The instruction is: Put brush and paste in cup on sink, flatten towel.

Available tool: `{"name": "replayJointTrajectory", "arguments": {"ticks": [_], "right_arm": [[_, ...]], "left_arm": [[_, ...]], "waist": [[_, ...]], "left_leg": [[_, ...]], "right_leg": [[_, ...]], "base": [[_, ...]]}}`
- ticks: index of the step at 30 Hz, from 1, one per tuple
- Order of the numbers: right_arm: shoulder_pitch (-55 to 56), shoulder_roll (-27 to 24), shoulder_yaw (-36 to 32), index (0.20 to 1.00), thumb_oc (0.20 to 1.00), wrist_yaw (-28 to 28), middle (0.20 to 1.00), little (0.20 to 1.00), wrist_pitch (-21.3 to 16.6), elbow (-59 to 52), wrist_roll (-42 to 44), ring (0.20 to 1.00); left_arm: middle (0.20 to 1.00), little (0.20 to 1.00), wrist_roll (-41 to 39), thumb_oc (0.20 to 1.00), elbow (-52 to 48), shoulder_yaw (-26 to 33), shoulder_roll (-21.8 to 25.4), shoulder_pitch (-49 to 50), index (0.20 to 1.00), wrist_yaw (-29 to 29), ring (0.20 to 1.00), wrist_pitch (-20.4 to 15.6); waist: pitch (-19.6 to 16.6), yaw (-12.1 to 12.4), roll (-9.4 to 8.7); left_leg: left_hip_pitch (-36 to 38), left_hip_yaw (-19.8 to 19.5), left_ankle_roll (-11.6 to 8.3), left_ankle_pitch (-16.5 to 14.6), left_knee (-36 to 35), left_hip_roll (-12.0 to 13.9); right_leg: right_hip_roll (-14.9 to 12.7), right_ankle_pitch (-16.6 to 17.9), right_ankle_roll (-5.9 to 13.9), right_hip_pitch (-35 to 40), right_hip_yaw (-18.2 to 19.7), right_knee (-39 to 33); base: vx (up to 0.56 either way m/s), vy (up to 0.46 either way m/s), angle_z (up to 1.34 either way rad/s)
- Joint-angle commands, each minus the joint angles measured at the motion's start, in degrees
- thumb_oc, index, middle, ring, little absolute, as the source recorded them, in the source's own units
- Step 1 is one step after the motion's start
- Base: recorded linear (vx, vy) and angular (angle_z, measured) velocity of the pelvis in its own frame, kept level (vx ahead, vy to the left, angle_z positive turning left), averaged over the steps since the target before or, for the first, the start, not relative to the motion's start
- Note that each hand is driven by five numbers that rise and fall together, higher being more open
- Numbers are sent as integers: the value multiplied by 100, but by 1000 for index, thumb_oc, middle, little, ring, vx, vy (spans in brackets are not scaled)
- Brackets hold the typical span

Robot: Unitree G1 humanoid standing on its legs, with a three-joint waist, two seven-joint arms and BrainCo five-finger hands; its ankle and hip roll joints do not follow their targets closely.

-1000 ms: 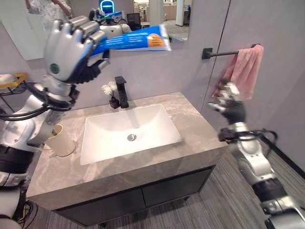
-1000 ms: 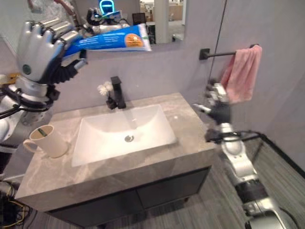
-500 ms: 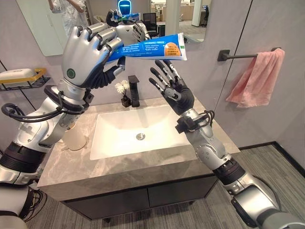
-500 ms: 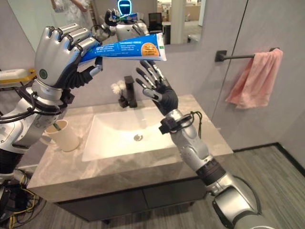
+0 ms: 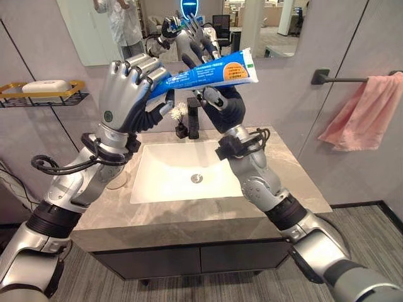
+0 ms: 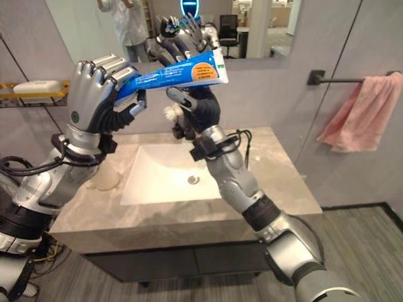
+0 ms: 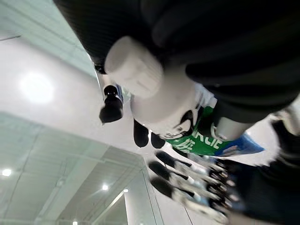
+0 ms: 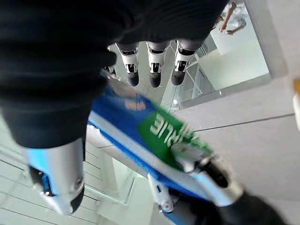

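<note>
Now up at the paste (image 5: 204, 69), upper centre of frame: right hand (image 5: 217, 104), half a second ago open below the tube, a second ago over by the pink towel (image 5: 364, 113) at the right. Paste held high before the mirror, slanting up to the right, cap end wrapped in the curled fingers of the left hand (image 5: 129, 94). Right hand touching the tube's middle from behind, fingers extended, not yet closed round it. Cup (image 6: 106, 177) on the surface left of the sink (image 5: 182, 179), partly hidden. Risk, as a judgement: tube dropping into the basin if released early. Towel bunched on its bar.
</note>
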Motion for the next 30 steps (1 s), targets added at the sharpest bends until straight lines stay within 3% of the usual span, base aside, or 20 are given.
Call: {"name": "replayJointTrajectory", "arguments": {"ticks": [1,6,7,8,9,14,17,21,26,29,30], "right_arm": [[-769,135,-241,1000,1000,-131,1000,1000,-462,160,-94,1000],[-696,401,-241,1000,1000,-200,1000,1000,-520,100,-48,1000],[-622,478,-239,736,736,-196,736,736,-521,42,14,736],[-605,512,-247,583,583,-192,583,583,-529,31,49,583],[-584,529,-269,567,567,-200,567,567,-549,15,71,567],[-477,615,-385,595,595,-295,595,595,-652,-38,120,595],[-377,732,-438,793,793,-377,793,793,-724,-104,140,793],[-320,794,-448,821,821,-401,821,821,-757,-177,138,821],[-291,810,-473,796,796,-472,796,796,-798,-244,63,796],[-277,828,-472,589,589,-490,589,589,-818,-254,58,589],[-278,863,-473,388,388,-517,388,388,-833,-256,61,388]], "left_arm": [[200,200,-390,200,-80,51,382,-324,200,143,200,17],[200,200,-532,200,-73,-32,186,-286,200,98,200,-8],[200,200,-563,200,-112,-41,105,-195,200,59,200,-43],[200,200,-575,200,-119,-42,81,-158,200,51,200,-51],[200,200,-584,200,-122,-31,57,-109,200,46,200,-52],[200,200,-738,200,-156,36,-137,140,200,5,200,-83],[200,200,-844,200,-164,34,-308,330,200,-15,200,-104],[200,200,-898,200,-182,27,-423,438,200,-29,200,-108],[200,200,-995,200,-205,36,-527,572,200,-39,200,-133],[200,200,-1027,200,-185,18,-559,610,200,-33,200,-135],[200,200,-1055,200,-163,1,-595,630,200,-41,200,-130]], "waist": [[-50,59,-431],[-48,101,-461],[-41,102,-473],[-42,105,-477],[-47,108,-477],[-42,122,-481],[-41,132,-471],[-40,137,-462],[-27,137,-440],[-33,142,-437],[-27,142,-428]], "left_leg": [[-2,-215,137,-80,30,-193],[-20,-253,154,-83,30,-207],[-21,-240,161,-87,30,-213],[-19,-238,162,-86,30,-212],[-17,-234,162,-86,30,-212],[-11,-225,166,-90,30,-214],[-5,-217,175,-97,30,-214],[0,-219,181,-106,30,-215],[11,-229,188,-110,30,-210],[19,-228,189,-111,30,-206],[26,-233,195,-114,30,-204]], "right_leg": [[-442,231,403,115,232,-9],[-459,232,394,112,197,-7],[-459,231,394,106,193,-9],[-458,234,395,107,194,-8],[-461,235,397,109,192,-9],[-463,233,394,113,189,-8],[-462,230,388,109,196,-7],[-462,224,384,113,190,-6],[-465,221,381,126,191,-1],[-462,217,376,128,186,3],[-459,214,375,131,184,7]], "base": [[-3,10,3],[0,9,12],[0,0,0],[0,0,0],[0,0,0],[0,0,0],[0,0,0],[0,0,0],[0,0,0],[0,0,0],[0,0,0]]}}
